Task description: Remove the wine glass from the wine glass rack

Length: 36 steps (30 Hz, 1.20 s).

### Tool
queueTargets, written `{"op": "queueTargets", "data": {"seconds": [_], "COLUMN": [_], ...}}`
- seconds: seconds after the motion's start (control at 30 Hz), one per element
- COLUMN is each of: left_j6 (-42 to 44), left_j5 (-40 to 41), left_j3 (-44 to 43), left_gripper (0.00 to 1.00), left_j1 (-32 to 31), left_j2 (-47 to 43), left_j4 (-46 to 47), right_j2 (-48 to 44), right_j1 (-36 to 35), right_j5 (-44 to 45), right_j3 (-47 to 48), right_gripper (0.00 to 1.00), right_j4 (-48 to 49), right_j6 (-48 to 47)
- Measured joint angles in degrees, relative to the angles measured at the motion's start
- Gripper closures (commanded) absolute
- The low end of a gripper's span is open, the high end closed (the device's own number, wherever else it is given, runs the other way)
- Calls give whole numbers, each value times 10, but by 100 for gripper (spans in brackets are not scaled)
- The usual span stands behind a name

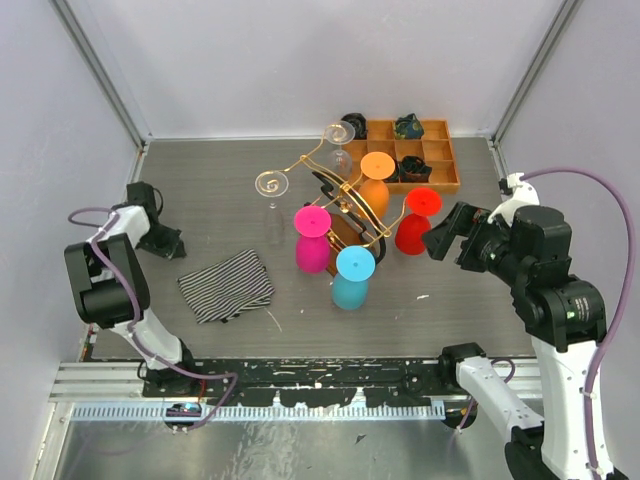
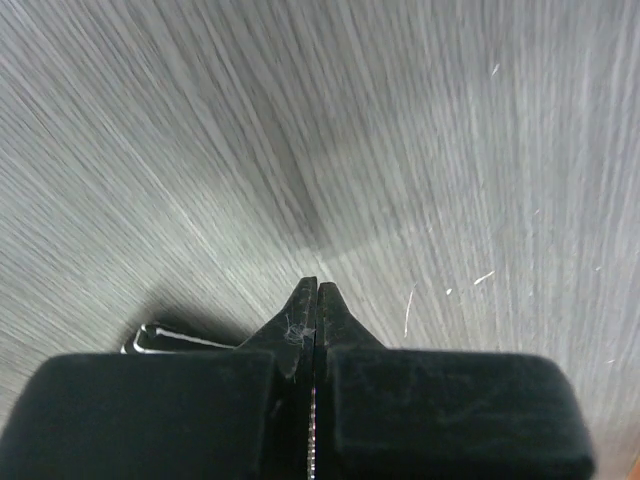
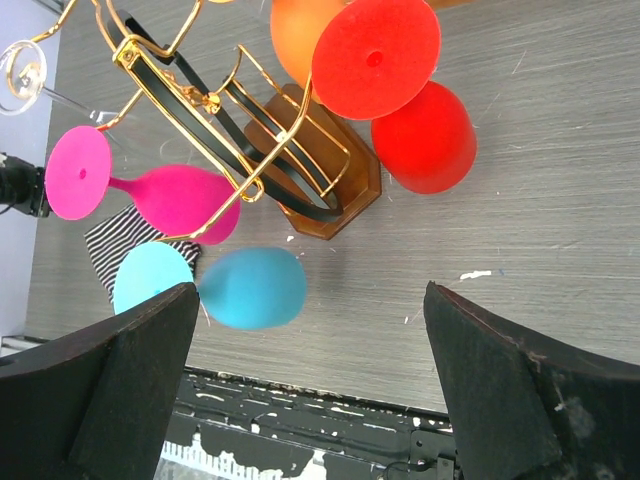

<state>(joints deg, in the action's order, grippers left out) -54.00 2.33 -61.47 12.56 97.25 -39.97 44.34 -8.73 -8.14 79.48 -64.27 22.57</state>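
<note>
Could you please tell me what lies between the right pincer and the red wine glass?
Between right pincer and red wine glass: only bare tabletop with one small white fleck, shown in the right wrist view.

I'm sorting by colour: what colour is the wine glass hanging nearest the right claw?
Red wine glass, clearest in the right wrist view.
</note>
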Motion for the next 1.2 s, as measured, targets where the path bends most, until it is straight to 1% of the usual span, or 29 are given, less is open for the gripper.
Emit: {"op": "queueTargets", "data": {"seconds": [0.07,0.13,0.23,0.37,0.47,0.53,0.73,0.8,0.87,1.0,1.1,1.2], "left_j6": [3,8,18,31,34,31,3,-8,-19,-34,-33,-26], "left_j5": [-3,-3,-1,-9,-19,-24,-29,-28,-27,-25,-24,-29], "left_j3": [-14,-18,-21,-21,-11,5,105,128,149,170,156,122], "left_gripper": [100,100,100,100,100,100,100,100,100,100,100,100], "left_j1": [17,16,-13,-60,-96,-123,-247,-276,-287,-287,-286,-279], "left_j2": [9,-3,-50,-137,-163,-162,-153,-153,-152,-126,-109,-70], "left_j4": [0,-1,-6,-13,-16,-16,-22,-20,-19,-11,-19,-49], "right_j2": [7,13,17,18,17,17,16,16,16,14,12,12], "right_j1": [-2,-2,-2,-2,-2,-2,-2,-2,-2,-2,-2,-2], "right_j5": [0,1,2,1,0,-1,-3,-3,-3,-2,0,4], "right_j3": [5,7,8,8,5,3,1,1,0,0,0,0], "right_gripper": [0,0,0,0,0,0,0,0,0,0,0,0], "right_j4": [0,1,2,7,13,16,23,25,25,25,25,25], "right_j6": [0,0,0,0,0,0,0,0,0,0,0,0]}}
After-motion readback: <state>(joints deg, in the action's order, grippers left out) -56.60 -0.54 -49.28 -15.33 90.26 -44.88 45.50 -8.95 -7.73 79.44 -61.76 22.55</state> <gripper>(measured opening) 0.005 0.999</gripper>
